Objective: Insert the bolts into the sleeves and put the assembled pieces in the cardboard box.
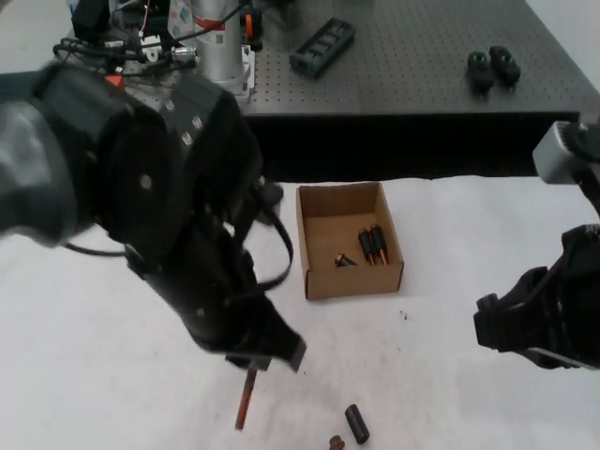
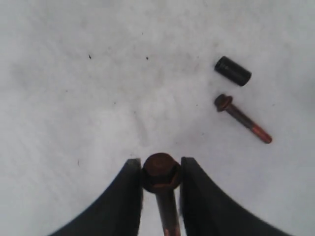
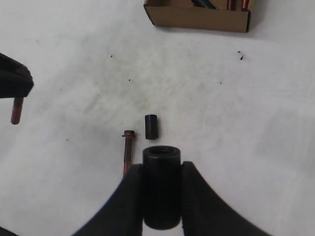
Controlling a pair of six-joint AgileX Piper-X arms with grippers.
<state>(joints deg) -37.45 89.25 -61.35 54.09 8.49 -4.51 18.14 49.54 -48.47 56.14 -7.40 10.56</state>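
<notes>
My left gripper (image 2: 161,179) is shut on a copper bolt (image 2: 162,184), its hex head between the fingers; in the high view the bolt (image 1: 247,398) hangs below the big black left arm above the white cloth. My right gripper (image 3: 161,182) is shut on a black sleeve (image 3: 161,189), its open end facing out. A loose black sleeve (image 3: 150,127) and a loose bolt (image 3: 128,150) lie on the cloth just beyond it, also the sleeve (image 2: 232,71) and bolt (image 2: 242,119) in the left wrist view. The cardboard box (image 1: 319,281) holds assembled pieces (image 1: 373,245).
A black perforated bench (image 1: 422,75) runs behind the white cloth, with a black tray (image 1: 322,45), two black knobs (image 1: 492,67) and cabling on it. The right arm (image 1: 548,314) sits at the right edge. Small dark specks dot the cloth.
</notes>
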